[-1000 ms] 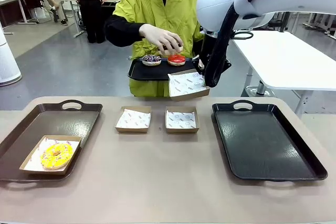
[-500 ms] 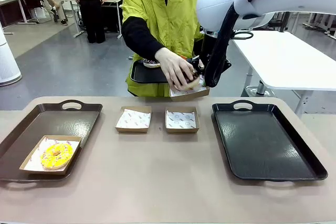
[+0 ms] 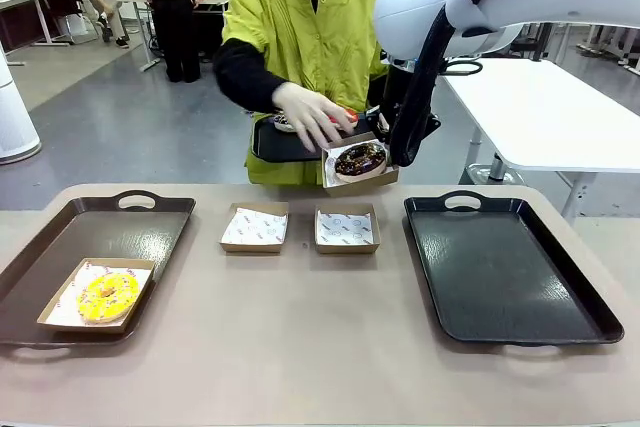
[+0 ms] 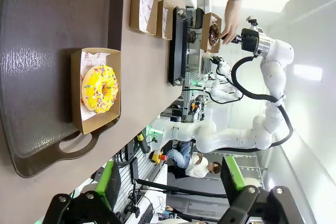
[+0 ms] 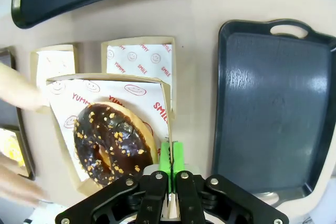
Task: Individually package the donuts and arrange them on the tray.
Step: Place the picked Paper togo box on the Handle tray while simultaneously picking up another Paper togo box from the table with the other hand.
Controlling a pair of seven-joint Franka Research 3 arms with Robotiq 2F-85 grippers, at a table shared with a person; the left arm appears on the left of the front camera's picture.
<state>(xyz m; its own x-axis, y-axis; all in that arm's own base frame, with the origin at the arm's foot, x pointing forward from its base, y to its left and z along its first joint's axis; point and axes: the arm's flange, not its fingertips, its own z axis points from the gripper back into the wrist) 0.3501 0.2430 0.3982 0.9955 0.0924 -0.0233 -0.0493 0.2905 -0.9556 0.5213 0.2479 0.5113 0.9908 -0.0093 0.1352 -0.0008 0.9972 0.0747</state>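
Lifted away now, the person's hand has left a chocolate donut in the box. Nearer me, a yellow donut sits boxed by the left tray's near edge, the left gripper gaping, empty. High over the table's far side the right gripper pinches that box's wall, jaws closed.

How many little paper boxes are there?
4. A box on the left tray holds the yellow donut; two empty boxes sit side by side mid-table; the right gripper holds a fourth box aloft with the chocolate donut.
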